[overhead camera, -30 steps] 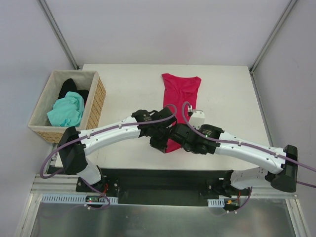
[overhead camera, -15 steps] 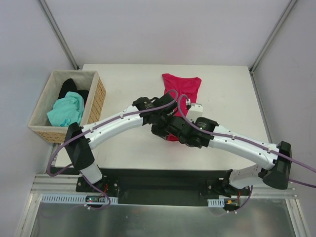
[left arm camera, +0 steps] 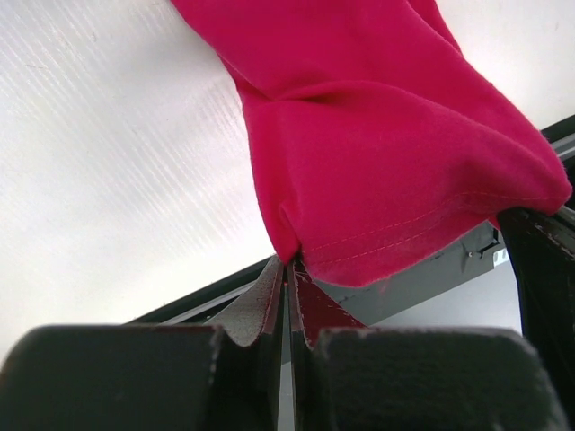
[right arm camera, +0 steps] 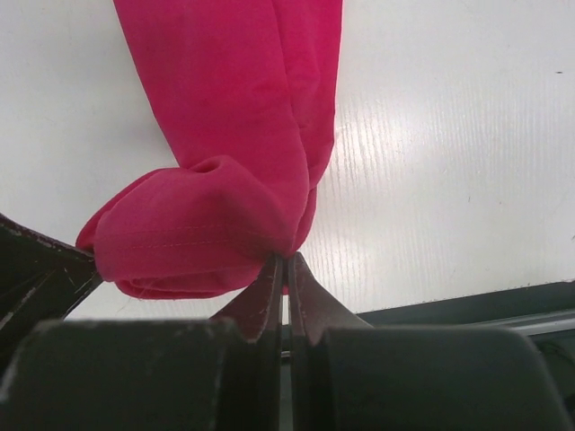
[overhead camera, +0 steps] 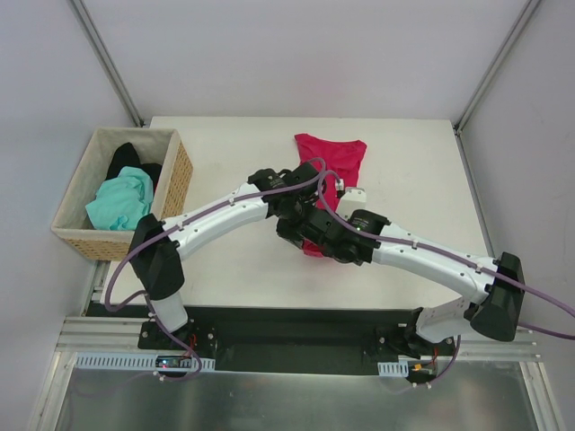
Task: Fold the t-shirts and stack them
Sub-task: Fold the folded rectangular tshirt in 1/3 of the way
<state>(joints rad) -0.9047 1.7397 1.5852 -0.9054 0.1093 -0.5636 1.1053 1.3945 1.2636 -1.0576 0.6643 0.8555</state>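
A crimson t-shirt (overhead camera: pixel 332 154) lies lengthwise on the white table (overhead camera: pixel 225 153), folded into a narrow strip, with its far end flat. My left gripper (left arm camera: pixel 289 262) is shut on one corner of its near hem (left arm camera: pixel 395 242). Right beside it, my right gripper (right arm camera: pixel 286 259) is shut on the other corner of that hem (right arm camera: pixel 193 238). In the top view both grippers (overhead camera: pixel 304 235) (overhead camera: pixel 325 242) meet over the shirt's middle, and the pinched hem hangs bunched above the table. A mint-green t-shirt (overhead camera: pixel 121 202) and a black t-shirt (overhead camera: pixel 126 160) lie crumpled in the basket.
The tan wicker basket (overhead camera: pixel 177 189) stands at the table's left edge. Both arms cross the near middle of the table and hide part of the shirt. Black frame rails (overhead camera: pixel 287 323) run along the table's near edge.
Both grippers have moved away from the near edge toward the shirt's far end, carrying the pinched hem with them. Less of the shirt's near part lies flat now.
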